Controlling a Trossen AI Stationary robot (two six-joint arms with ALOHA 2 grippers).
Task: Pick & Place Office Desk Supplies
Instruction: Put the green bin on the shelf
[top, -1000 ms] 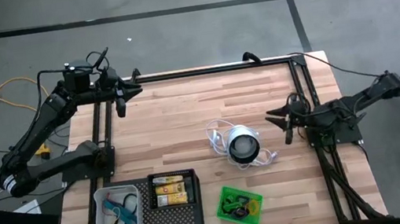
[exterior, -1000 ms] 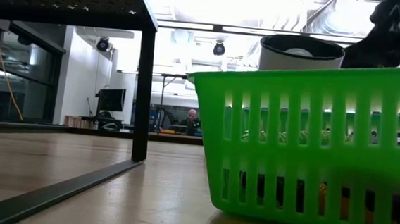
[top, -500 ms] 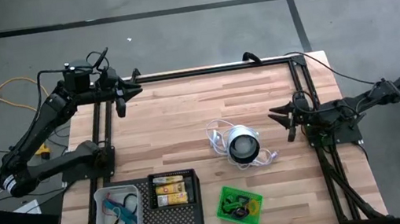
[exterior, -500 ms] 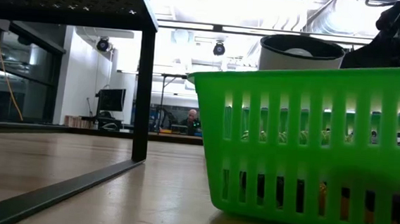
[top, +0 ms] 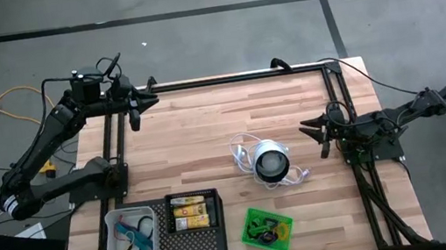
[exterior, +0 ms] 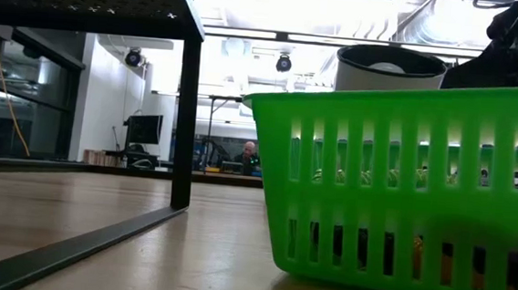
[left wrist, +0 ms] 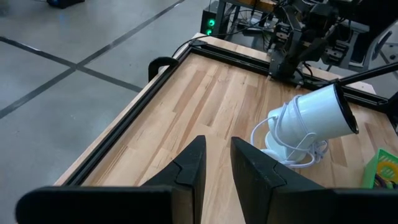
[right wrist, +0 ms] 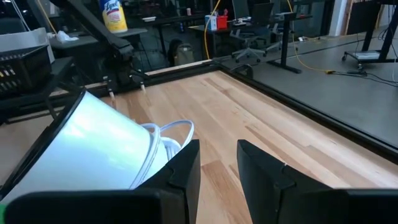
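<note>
The supplies lie in three trays at the table's near edge. Yellow-and-white packs (top: 193, 211) sit in the black tray (top: 197, 248). Green and dark loops (top: 263, 225) are in the green tray (top: 285, 233). Teal cords (top: 136, 235) are in the clear tray (top: 113, 221). My left gripper (top: 133, 103) hovers over the far left corner, open, with nothing between its fingers (left wrist: 217, 165). My right gripper (top: 317, 133) stands at the table's right edge, open and empty (right wrist: 217, 165), pointing toward the table's left.
A round white-and-black object (top: 270, 162) with a white cord stands on its base mid-table, between my right gripper and the trays. It also shows in the wrist views (left wrist: 311, 118) (right wrist: 93, 149). A black frame rail (top: 225, 78) edges the table. The green tray (exterior: 402, 192) fills the low view's right.
My right arm has folded down a little at the table's right edge. Its gripper has stayed almost where it was and remains open. Since half a second ago nothing has moved.
</note>
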